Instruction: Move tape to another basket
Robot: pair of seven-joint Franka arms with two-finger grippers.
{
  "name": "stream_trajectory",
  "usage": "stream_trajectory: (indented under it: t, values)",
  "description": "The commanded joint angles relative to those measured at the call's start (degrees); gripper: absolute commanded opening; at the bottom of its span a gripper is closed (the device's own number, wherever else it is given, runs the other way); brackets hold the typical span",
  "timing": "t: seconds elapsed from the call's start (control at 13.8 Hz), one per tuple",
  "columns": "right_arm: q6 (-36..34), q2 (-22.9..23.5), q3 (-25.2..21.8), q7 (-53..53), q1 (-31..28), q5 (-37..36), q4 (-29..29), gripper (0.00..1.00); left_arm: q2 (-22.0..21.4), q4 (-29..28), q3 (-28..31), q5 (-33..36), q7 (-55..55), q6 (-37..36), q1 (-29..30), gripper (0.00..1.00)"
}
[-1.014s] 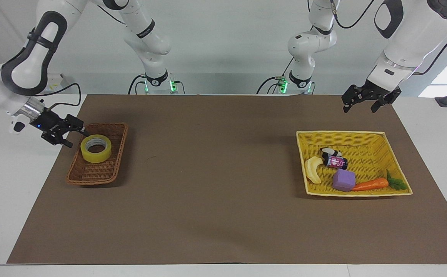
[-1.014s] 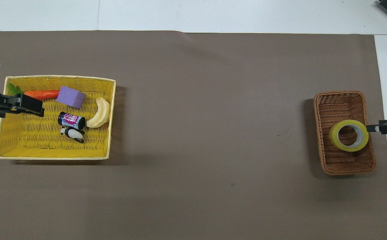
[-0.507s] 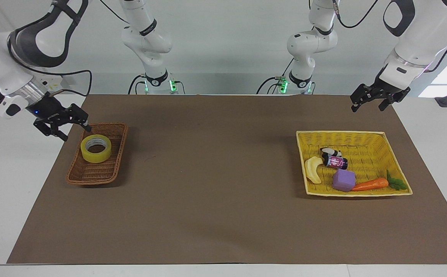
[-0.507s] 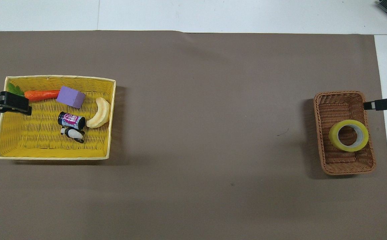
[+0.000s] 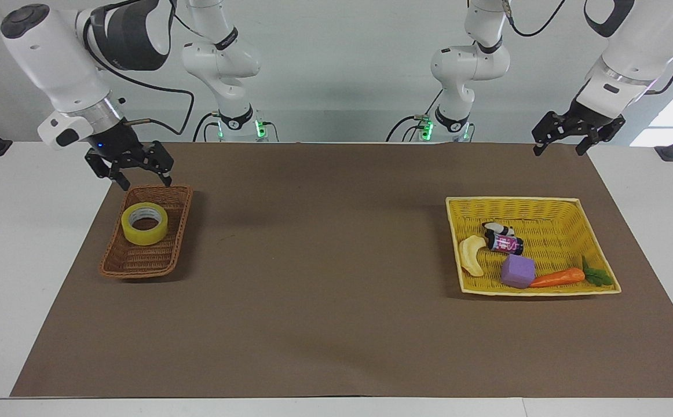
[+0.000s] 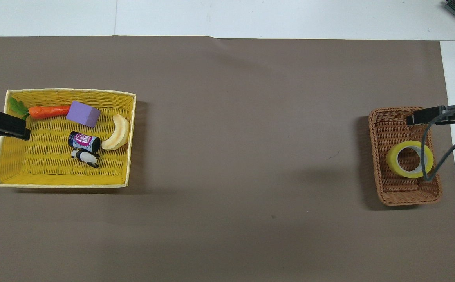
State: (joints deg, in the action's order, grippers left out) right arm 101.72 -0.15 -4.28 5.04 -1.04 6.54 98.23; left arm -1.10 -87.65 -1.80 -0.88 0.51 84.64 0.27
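Note:
The roll of yellow tape [image 5: 145, 223] [image 6: 410, 159] lies flat in the narrow brown wicker basket [image 5: 139, 262] [image 6: 392, 127], at the right arm's end of the table. My right gripper [image 5: 146, 183] [image 6: 417, 118] hangs open and empty above that basket, clear of the tape. Its cable crosses the tape in the overhead view. My left gripper [image 5: 558, 152] [image 6: 4, 126] is raised, open and empty, over the outer edge of the yellow basket [image 5: 545, 201] [image 6: 67, 91].
The yellow basket holds a carrot [image 5: 559, 277], a purple cube [image 5: 518, 271], a banana piece [image 5: 471, 255], a small dark can [image 5: 504, 243] and a black-and-white toy [image 5: 498, 228]. A brown mat [image 5: 325, 260] covers the table between the two baskets.
My right gripper has lifted away from beside the tape and swung up over the brown basket. My left gripper has drifted up and outward from the yellow basket. The tape has not moved.

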Motion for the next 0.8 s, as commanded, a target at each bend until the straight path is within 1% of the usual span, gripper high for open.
stream_trajectory:
  t: [0.0,0.14,0.22,0.29,0.36,0.43,0.65,0.72]
  values:
    - [-5.8,-1.43,0.59,-4.94,-0.02,-2.92,-3.54,1.0,-0.49,0.2,1.19,-0.26,0.9,-0.97,-0.79,1.0]
    - [-12.22,-0.91,1.03,-6.36,0.85,-6.34,-9.7,1.0,-0.57,0.28,1.1,-0.26,0.98,-0.97,-0.97,1.0]
    - [-13.55,-0.99,1.03,-6.88,2.51,-8.01,-11.2,1.0,-0.57,0.2,1.01,-0.26,0.9,-0.97,-0.97,1.0]
    - [-13.91,-1.34,1.03,-7.59,3.14,-8.73,-11.48,1.0,-0.57,0.2,1.1,-0.26,0.9,-0.97,-0.97,1.0]
    - [-13.92,-1.69,0.77,-7.68,3.14,-7.95,-11.48,1.0,-0.49,0.2,1.1,-0.26,0.9,-0.97,-0.88,1.0]
    - [-13.92,-2.83,0.68,-7.42,2.71,-7.77,-10.87,1.0,-0.57,0.2,1.19,-0.26,0.9,-0.97,-0.88,1.0]
    - [-13.65,-2.84,0.5,-6.54,2.35,-8.11,-10.87,1.0,-0.57,0.2,1.1,-0.26,0.9,-0.97,-0.88,1.0]
    - [-14.09,-2.93,0.07,-4.36,2.27,-7.94,-11.22,1.0,-0.49,0.2,1.1,-0.26,0.9,-0.97,-0.88,1.0]
